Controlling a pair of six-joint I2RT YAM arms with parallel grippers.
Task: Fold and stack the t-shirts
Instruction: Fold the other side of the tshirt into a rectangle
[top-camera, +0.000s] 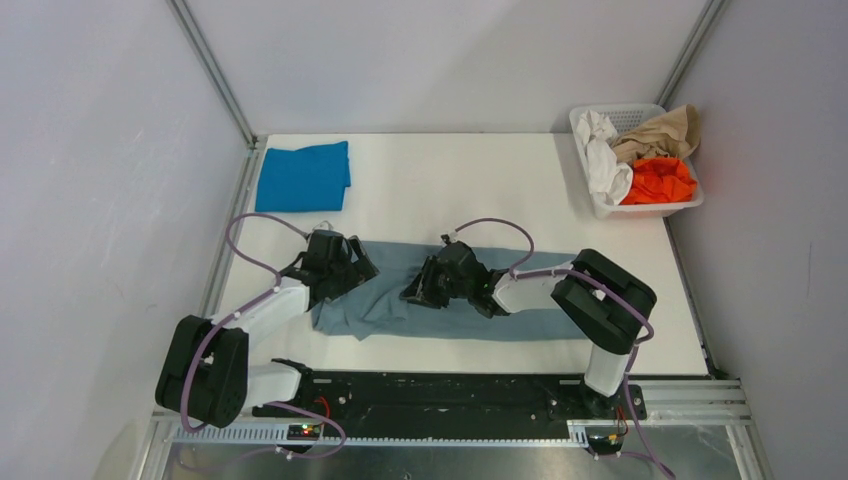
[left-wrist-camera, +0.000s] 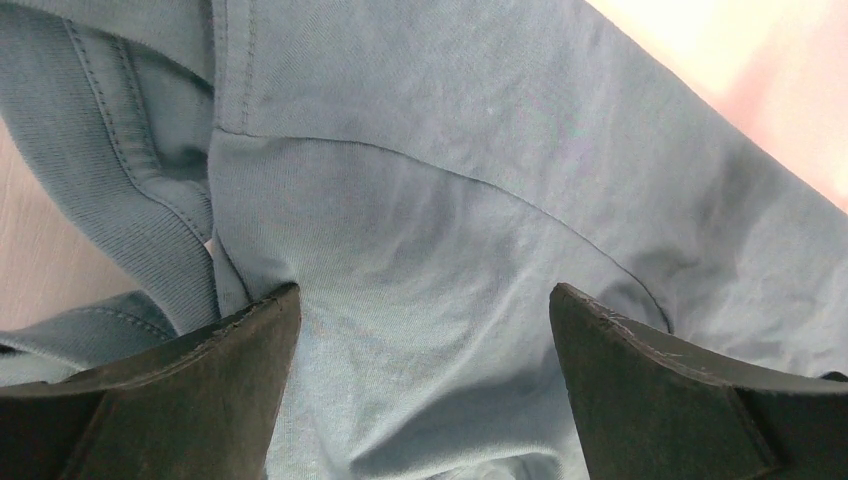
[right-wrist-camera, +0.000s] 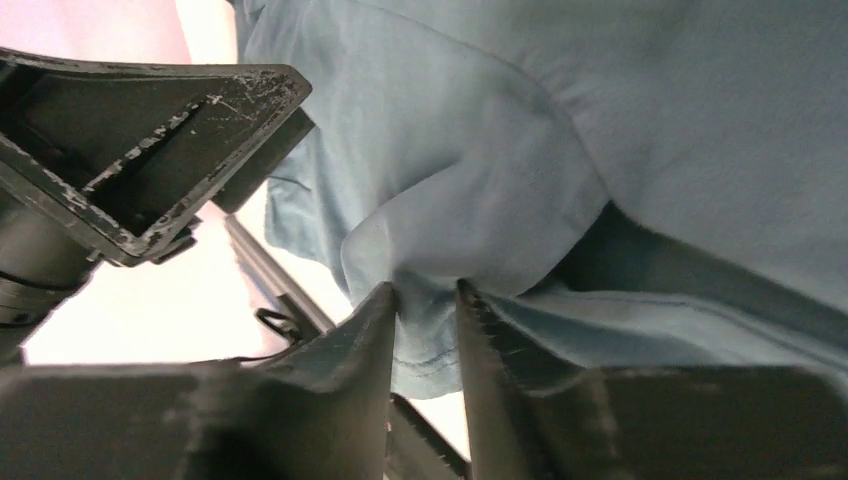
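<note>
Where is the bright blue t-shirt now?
Top view: the bright blue t-shirt lies folded at the far left corner of the table, beyond the left gripper.

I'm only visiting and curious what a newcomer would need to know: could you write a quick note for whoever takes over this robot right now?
Left gripper: open, poised over the grey-blue shirt near its collar.
Right gripper: shut on a fold of that shirt.
The grey-blue shirt lies spread and rumpled near the arms. The blue shirt lies folded at the table's far left corner.
Done: blue shirt folded.
Left: fold the grey-blue shirt and stack the two.
</note>
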